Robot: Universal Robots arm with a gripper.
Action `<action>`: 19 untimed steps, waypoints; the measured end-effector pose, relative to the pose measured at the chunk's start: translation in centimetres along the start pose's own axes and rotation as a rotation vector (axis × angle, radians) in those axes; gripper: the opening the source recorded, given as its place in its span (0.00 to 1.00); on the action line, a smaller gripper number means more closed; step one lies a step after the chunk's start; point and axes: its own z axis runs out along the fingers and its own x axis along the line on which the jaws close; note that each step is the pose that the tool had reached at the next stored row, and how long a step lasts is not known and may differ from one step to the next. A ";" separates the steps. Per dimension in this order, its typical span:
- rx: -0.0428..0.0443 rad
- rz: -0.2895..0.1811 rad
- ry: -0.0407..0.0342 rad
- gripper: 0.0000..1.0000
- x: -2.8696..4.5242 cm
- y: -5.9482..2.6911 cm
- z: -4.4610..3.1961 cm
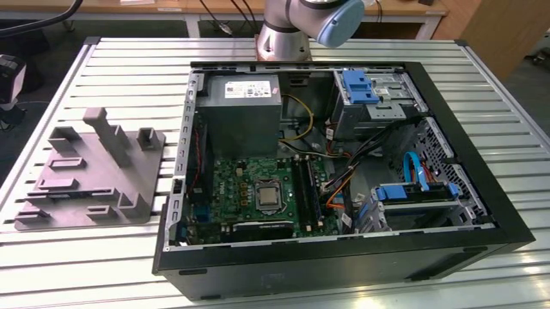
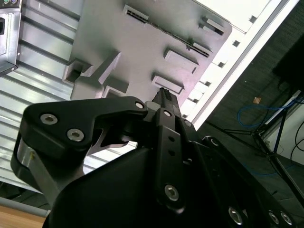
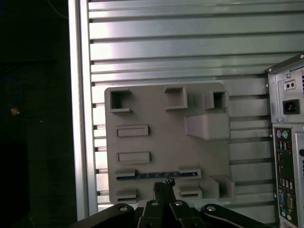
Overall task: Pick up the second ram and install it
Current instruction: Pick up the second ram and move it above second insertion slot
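The second ram [image 3: 156, 175] is a thin dark blue stick standing on edge between two small holders of the grey fixture plate [image 3: 161, 118]. In the first wrist view my gripper [image 3: 164, 183] hangs above the fixture, its fingertips lying just beside the stick's middle, well above it. The fingers are pressed together with nothing between them. In the second wrist view the same shut gripper [image 2: 164, 94] points at the grey fixture plate [image 2: 142, 42]. In the exterior view the fixture plate [image 1: 86, 180] lies at the left of the open computer case [image 1: 344, 257].
Inside the case sits the green motherboard [image 1: 257, 190], with long black slots [image 1: 305, 187] beside the processor socket. Cables, blue drive cages and a power supply [image 1: 245, 109] crowd the case. The case's rear panel [image 3: 287, 142] stands next to the fixture on the slatted metal table [image 1: 129, 64].
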 end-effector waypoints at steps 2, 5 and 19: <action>-0.0002 -0.003 0.0000 0.10 0.00 0.00 0.06; -0.0002 -0.007 0.0003 0.10 0.01 -0.01 0.26; -0.0006 -0.022 0.0010 0.10 0.23 -0.20 3.23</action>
